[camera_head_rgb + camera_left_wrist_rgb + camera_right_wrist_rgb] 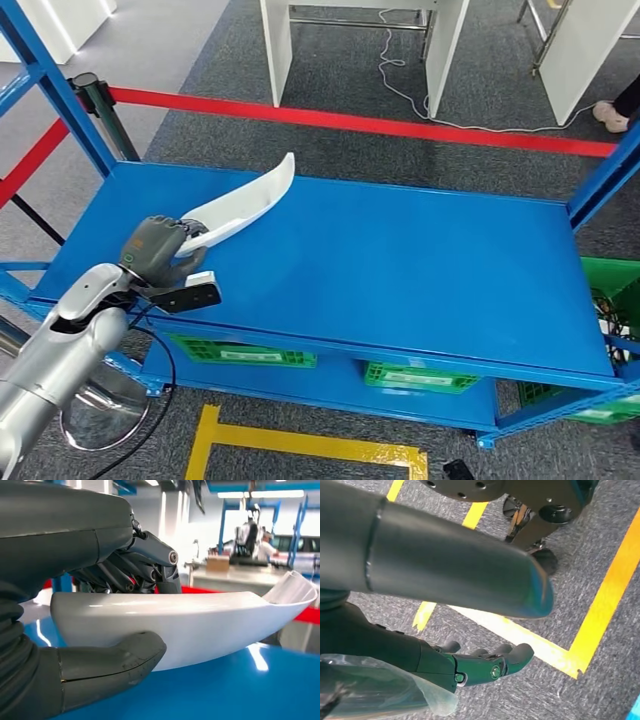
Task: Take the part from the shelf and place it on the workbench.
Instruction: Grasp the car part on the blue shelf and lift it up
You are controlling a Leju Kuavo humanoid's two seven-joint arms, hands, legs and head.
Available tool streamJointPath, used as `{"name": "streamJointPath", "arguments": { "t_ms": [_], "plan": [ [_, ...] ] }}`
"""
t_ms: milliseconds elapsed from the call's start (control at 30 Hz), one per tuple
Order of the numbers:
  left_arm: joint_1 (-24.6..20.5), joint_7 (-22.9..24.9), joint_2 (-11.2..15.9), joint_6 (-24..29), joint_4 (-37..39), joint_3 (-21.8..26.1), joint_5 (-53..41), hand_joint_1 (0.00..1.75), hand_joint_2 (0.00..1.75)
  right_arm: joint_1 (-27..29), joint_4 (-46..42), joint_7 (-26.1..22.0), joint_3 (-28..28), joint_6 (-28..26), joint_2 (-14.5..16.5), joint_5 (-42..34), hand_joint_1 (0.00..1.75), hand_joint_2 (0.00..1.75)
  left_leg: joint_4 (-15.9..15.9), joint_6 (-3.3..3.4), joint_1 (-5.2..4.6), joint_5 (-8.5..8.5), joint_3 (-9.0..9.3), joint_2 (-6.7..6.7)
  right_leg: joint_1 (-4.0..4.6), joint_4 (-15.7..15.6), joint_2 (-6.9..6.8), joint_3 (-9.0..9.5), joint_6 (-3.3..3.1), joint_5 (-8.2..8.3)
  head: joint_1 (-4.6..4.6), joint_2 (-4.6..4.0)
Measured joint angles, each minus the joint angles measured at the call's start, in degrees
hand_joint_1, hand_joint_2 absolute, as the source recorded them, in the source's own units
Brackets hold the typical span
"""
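We see the left hand (162, 250) gripping the near end of the white curved part (241, 205), thumb (113, 662) under it and fingers (151, 555) over it, at the left of the blue shelf top (392, 260). The part's far tip points up and away. Our right hand (478, 665) hangs over grey carpet, fingers loosely extended, holding nothing

part (249, 200): glossy smooth white plastic | shelf (392, 270): glossy blue painted metal | floor (226, 90): rough grey carpet

Grey carpet (340, 100) (red stripe (362, 122)), white furniture (445, 40).
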Motion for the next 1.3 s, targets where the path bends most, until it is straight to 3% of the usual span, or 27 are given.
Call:
{"name": "streamJointPath", "arguments": {
  "t_ms": [100, 167, 233, 267, 300, 333, 400, 467, 567, 633, 733, 767, 800, 833, 933, 1000, 1067, 1133, 1167, 1233, 1267, 1300],
  "plan": [
    [0.52, 0.13, -0.36, 2.32, -1.73, 1.05, 0.36, 1.75, 1.75, 0.01, 0.02, 0.04, -0.12, -0.03, 0.00, 0.09, 0.00, 0.00, -0.77, 0.72, 0.25, 0.12, 0.09, 0.04, -0.08, 0.67, -0.05, -0.69, 0.91, -0.74, 0.05, 0.00],
    [1.25, -0.09, -1.00, 4.79, -3.26, 2.28, 1.75, 1.75, 1.75, 0.02, 0.02, 0.10, -0.15, -0.07, 0.07, 0.15, 0.00, 0.00, -1.09, 1.29, 0.41, 0.29, 0.27, 0.16, -0.15, 5.54, -0.10, -3.12, 1.25, -3.54, 0.08, 0.00],
    [2.81, -0.88, -2.06, 7.79, -5.24, 4.12, 4.19, 1.75, 1.75, 0.11, 0.03, 0.17, -0.23, -0.15, 0.15, 0.22, 0.00, 0.00, -1.07, 1.58, 0.30, 0.23, 0.27, 0.20, -0.19, 13.09, -0.14, -6.77, 1.45, -6.54, 0.09, 0.00],
    [3.87, -1.48, -2.74, 9.16, -6.41, 5.17, 5.80, 1.75, 1.75, 0.15, 0.04, 0.21, -0.32, -0.26, 0.17, 0.26, 0.00, 0.00, -1.05, 1.65, 0.25, 0.17, 0.31, 0.20, -0.20, 15.44, -0.14, -8.02, 1.52, -6.97, 0.08, 0.00],
    [4.97, -2.10, -3.44, 10.30, -7.72, 6.26, 7.54, 1.75, 1.75, 0.16, 0.04, 0.23, -0.44, -0.40, 0.18, 0.28, 0.00, 0.00, -1.02, 1.69, 0.22, 0.10, 0.37, 0.18, -0.19, 15.70, -0.14, -8.34, 1.54, -6.31, 0.09, 0.00],
    [6.03, -2.68, -4.22, 11.19, -9.08, 7.38, 9.26, 1.75, 1.75, 0.16, 0.04, 0.26, -0.57, -0.54, 0.19, 0.30, 0.00, 0.00, -0.97, 1.70, 0.21, 0.00, 0.46, 0.16, -0.20, 13.79, -0.15, -7.59, 1.50, -4.68, 0.09, 0.00],
    [7.76, -3.73, -5.69, 12.42, -11.75, 9.62, 12.65, 1.75, 1.75, 0.08, 0.04, 0.27, -0.85, -0.76, 0.22, 0.33, 0.00, 0.00, -0.75, 1.45, 0.13, -0.34, 0.62, 0.06, -0.17, 6.24, -0.19, -4.01, 1.31, -0.78, 0.11, 0.00],
    [9.18, -4.98, -7.14, 13.39, -14.19, 11.76, 16.49, 1.75, 1.75, -0.03, 0.04, 0.31, -1.07, -0.98, 0.36, 0.37, 0.00, 0.00, -0.37, 0.98, -0.09, -0.58, 0.45, -0.01, -0.12, 1.09, -0.11, -1.41, 1.02, 0.61, 0.04, 0.00],
    [11.40, -7.60, -9.31, 14.09, -17.93, 14.86, 23.66, 1.75, 1.75, 0.14, 0.04, 0.43, -1.32, -1.40, 0.71, 0.56, 0.00, 0.00, -0.16, 0.30, -0.08, -0.69, 0.24, 0.01, -0.10, 0.41, 0.05, -1.04, 0.47, 0.36, 0.02, 0.00],
    [12.36, -8.97, -10.56, 14.14, -20.21, 16.53, 27.38, 1.75, 1.75, 0.15, 0.04, 0.44, -1.51, -1.67, 0.96, 0.81, 0.00, 0.00, 1.87, -0.24, 0.04, -2.31, -0.52, 0.05, -0.28, 0.21, -0.04, -0.86, -0.22, 0.43, -0.09, 0.00],
    [13.56, -10.20, -11.92, 13.79, -22.78, 18.31, 31.69, 1.75, 1.75, 0.02, 0.04, 0.45, -1.68, -2.01, 1.10, 0.99, 0.00, 0.00, 11.90, -0.86, 0.23, -7.25, -4.87, 0.08, -0.35, 0.13, -0.14, -0.72, -0.82, 0.38, -0.24, 0.00],
    [14.08, -10.47, -12.30, 13.50, -23.44, 18.76, 33.12, 1.75, 1.75, 0.03, 0.04, 0.47, -1.78, -2.04, 1.13, 1.03, 0.00, 0.00, 14.70, -0.94, 0.28, -8.07, -6.15, 0.08, -0.34, 0.13, -0.13, -0.68, -0.84, 0.36, -0.23, 0.00],
    [14.57, -10.69, -12.67, 13.17, -24.08, 19.12, 34.60, 1.75, 1.75, 0.05, 0.04, 0.51, -1.89, -2.06, 1.17, 1.07, 0.00, 0.00, 15.71, -0.92, 0.29, -7.86, -6.65, 0.08, -0.33, 0.13, -0.12, -0.63, -0.85, 0.34, -0.24, 0.00],
    [14.93, -10.85, -13.02, 12.89, -24.70, 19.39, 35.97, 1.75, 1.75, 0.07, 0.04, 0.56, -1.99, -2.07, 1.22, 1.10, 0.00, 0.00, 14.44, -0.81, 0.29, -6.55, -6.10, 0.08, -0.33, 0.13, -0.11, -0.55, -0.85, 0.31, -0.24, 0.00],
    [15.22, -11.01, -13.97, 12.64, -26.44, 19.86, 38.51, 1.75, 1.75, 0.03, 0.04, 0.81, -2.35, -2.21, 1.58, 1.11, 0.00, 0.00, 3.69, -0.08, 0.11, -1.17, -1.14, 0.07, -0.21, 0.18, -0.08, -0.34, -0.61, 0.19, -0.23, 0.00],
    [15.28, -11.01, -14.62, 12.90, -27.12, 19.97, 39.29, 1.75, 1.75, 0.00, 0.04, 1.12, -2.54, -2.37, 1.82, 1.12, 0.00, 0.00, 0.15, 0.31, -0.16, -0.60, 0.40, 0.05, -0.11, 0.19, -0.10, -0.54, -0.12, 0.24, -0.18, 0.00],
    [15.41, -10.96, -15.17, 13.50, -27.40, 20.05, 39.86, 1.75, 1.75, 0.02, 0.04, 1.45, -2.67, -2.48, 1.96, 1.14, 0.00, 0.00, -0.37, 0.73, -0.20, -0.60, 0.48, 0.04, -0.14, 0.06, -0.13, -0.68, 0.55, 0.39, -0.16, 0.00],
    [15.43, -10.91, -15.74, 14.33, -27.47, 20.21, 40.15, 1.75, 1.75, 0.04, 0.04, 1.72, -2.88, -2.61, 2.04, 1.14, 0.00, 0.00, -0.87, 1.40, 0.02, -0.14, 0.61, 0.12, -0.18, 1.17, -0.18, -1.33, 1.14, -0.72, -0.10, 0.00],
    [15.40, -10.90, -16.08, 14.77, -27.49, 20.28, 40.21, 1.75, 1.75, 0.02, 0.04, 1.86, -2.97, -2.68, 2.05, 1.15, 0.00, 0.00, -1.11, 1.70, 0.15, 0.07, 0.65, 0.17, -0.19, 3.31, -0.19, -2.31, 1.36, -2.18, 0.00, 0.00],
    [15.41, -10.91, -16.64, 15.37, -27.49, 20.32, 40.37, 1.75, 1.75, 0.03, 0.04, 2.24, -3.05, -2.78, 2.09, 1.20, 0.00, 0.00, -1.13, 1.97, 0.12, 0.23, 0.50, 0.21, -0.21, 10.48, -0.22, -5.35, 1.73, -5.85, 0.13, 0.00],
    [15.44, -10.91, -16.80, 15.57, -27.48, 20.32, 40.48, 1.75, 1.75, 0.06, 0.04, 2.43, -3.09, -2.79, 2.10, 1.22, 0.00, 0.00, -1.10, 2.02, 0.09, 0.26, 0.42, 0.21, -0.22, 13.86, -0.23, -6.78, 1.86, -7.06, 0.15, 0.00],
    [15.48, -10.91, -16.88, 15.74, -27.47, 20.32, 40.55, 1.75, 1.75, 0.08, 0.04, 2.57, -3.17, -2.80, 2.11, 1.25, 0.00, 0.00, -1.07, 2.05, 0.07, 0.29, 0.37, 0.21, -0.22, 15.56, -0.23, -7.43, 1.95, -7.29, 0.14, 0.00]
  ]
}}
